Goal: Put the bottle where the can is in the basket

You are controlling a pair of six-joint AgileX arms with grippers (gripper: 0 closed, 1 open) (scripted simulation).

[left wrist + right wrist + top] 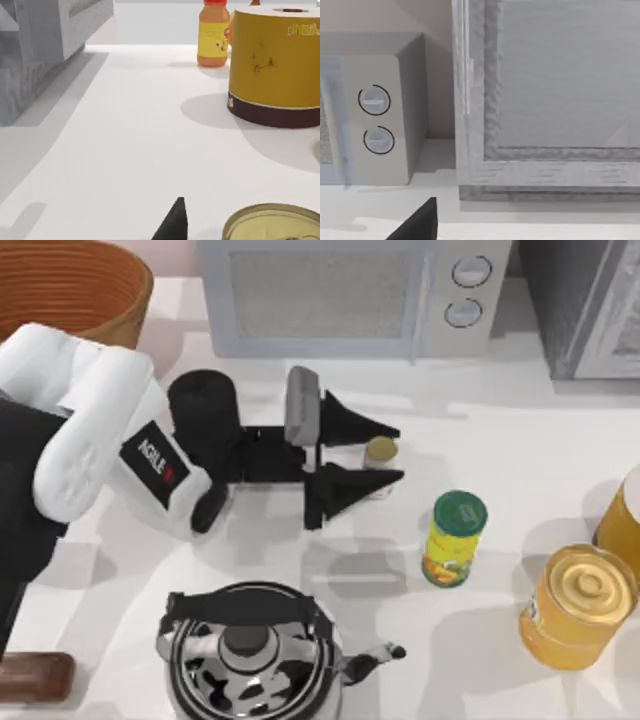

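1. The kettle (250, 665) stands nearest, at the bench's (520, 440) front edge
2. Behind it, the left gripper (385, 454) has its fingers spread wide around the can (380, 452), which stands on the bench, not in the basket (70, 290)
3. If the fingers close off-centre, I judge the slim can may tip or skid toward the green-capped bottle (455, 538)
4. The basket sits at far left; whether the right gripper's fingers are spread or closed I cannot tell
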